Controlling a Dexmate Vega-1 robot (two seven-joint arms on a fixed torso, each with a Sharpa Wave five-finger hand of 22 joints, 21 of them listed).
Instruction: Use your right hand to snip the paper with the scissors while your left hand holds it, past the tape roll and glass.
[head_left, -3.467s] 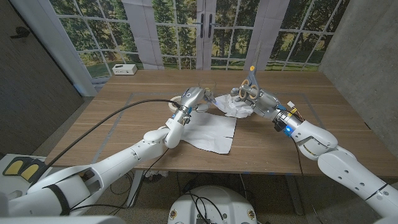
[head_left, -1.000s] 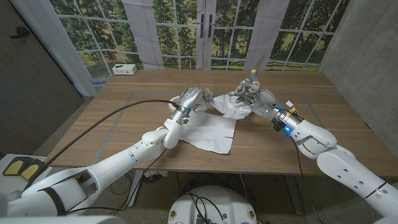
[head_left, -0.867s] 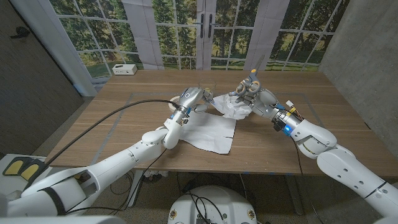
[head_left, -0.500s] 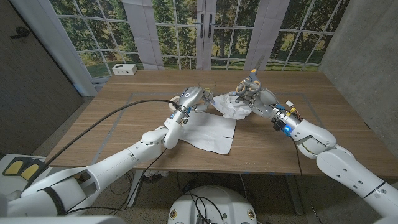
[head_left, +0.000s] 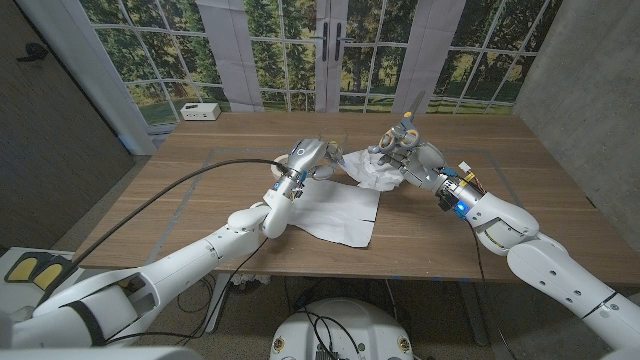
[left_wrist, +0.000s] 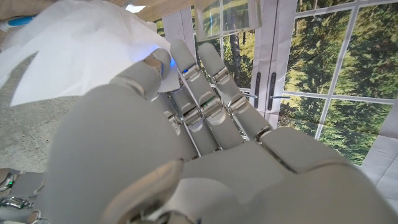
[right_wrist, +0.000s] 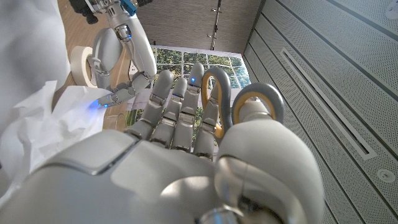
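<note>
My left hand (head_left: 308, 157) grips the raised, crumpled edge of the white sheet of paper (head_left: 340, 208), fingers (left_wrist: 186, 74) closed on the fold; from my left wrist the paper (left_wrist: 81, 43) lies just past my fingertips. The rest of the sheet spreads flat on the brown wooden bench (head_left: 190, 200) below and behind that hand, toward me.

My right hand (head_left: 405, 152) holds the grey-handled metal scissors (head_left: 405, 135), fingers through the loops (right_wrist: 239, 106), blades pointing up and away from the bench. It hovers just beside the bunched part of the paper, which sits between my two hands. From my right wrist I see my left hand (right_wrist: 118, 43) pinching the paper (right_wrist: 43, 124) ahead of my fingers.

The white roll of tape (right_wrist: 81, 62) lies on the bench just beside my left hand, on its outer side. I cannot make out the glass clearly
</note>
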